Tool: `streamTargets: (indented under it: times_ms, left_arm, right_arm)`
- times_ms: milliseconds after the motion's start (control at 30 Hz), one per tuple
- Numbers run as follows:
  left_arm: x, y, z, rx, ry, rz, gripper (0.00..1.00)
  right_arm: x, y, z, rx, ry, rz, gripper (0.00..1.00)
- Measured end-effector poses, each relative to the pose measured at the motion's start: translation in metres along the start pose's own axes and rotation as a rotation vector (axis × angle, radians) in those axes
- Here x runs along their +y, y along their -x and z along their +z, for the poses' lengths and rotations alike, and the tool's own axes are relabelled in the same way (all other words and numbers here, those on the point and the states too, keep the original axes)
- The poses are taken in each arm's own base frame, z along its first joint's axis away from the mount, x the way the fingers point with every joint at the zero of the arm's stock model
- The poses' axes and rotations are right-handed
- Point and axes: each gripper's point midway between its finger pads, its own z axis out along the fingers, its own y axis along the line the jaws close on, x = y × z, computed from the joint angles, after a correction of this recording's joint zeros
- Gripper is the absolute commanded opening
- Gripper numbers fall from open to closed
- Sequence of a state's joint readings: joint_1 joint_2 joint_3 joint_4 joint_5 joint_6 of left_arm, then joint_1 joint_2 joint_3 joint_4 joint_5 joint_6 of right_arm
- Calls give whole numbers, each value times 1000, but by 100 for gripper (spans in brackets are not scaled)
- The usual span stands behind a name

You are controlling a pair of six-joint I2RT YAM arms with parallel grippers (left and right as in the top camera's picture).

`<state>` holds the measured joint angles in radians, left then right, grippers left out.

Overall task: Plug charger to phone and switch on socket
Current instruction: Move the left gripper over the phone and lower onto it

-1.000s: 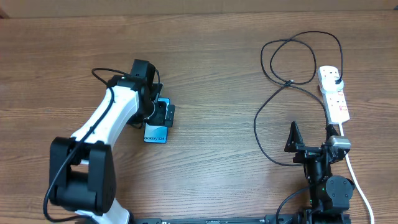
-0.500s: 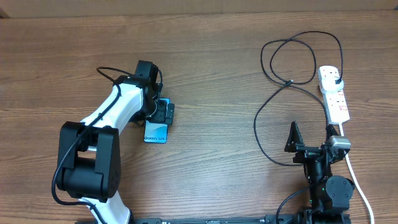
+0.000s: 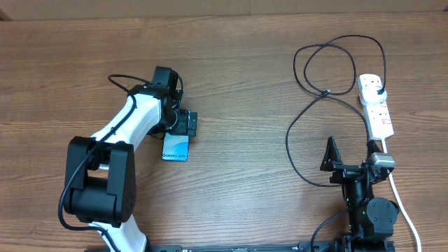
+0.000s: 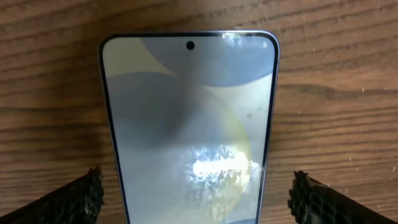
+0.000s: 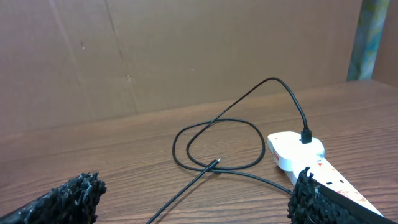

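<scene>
Straddling the phone (image 4: 193,124), the left gripper (image 3: 183,124) holds its fingers (image 4: 68,202) wide apart, clear of both long edges. Well right of the phone loops the charger (image 3: 290,133); farther right, the right gripper (image 3: 351,155) gapes empty, then the socket (image 3: 376,108) with the charger plugged in.

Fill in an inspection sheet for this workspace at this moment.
Surface: wooden table, brown grain.
Job's things: phone lies flat, screen up; charger looped at right; socket beside it.
Clutter: nothing seen.
Grippers: left claw open, fingers straddling the phone; right claw open, empty, near the socket.
Cables: charger plug in the socket's end outlet, connector tip lying free; white cord runs off the near edge.
Surroundings: brown board behind the table.
</scene>
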<state>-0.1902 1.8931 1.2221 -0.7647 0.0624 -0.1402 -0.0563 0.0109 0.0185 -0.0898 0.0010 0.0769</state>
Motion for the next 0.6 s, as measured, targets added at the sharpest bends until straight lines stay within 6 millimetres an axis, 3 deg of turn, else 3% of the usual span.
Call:
streamTargets:
  times_ms: [200, 600]
  left_arm:
    - [3, -2, 13, 25, 13, -14, 100]
    - [5, -2, 18, 81, 51, -65, 99]
  right_arm:
    - [0, 0, 0, 0, 0, 0, 100]
    - [0, 0, 0, 0, 0, 0, 100]
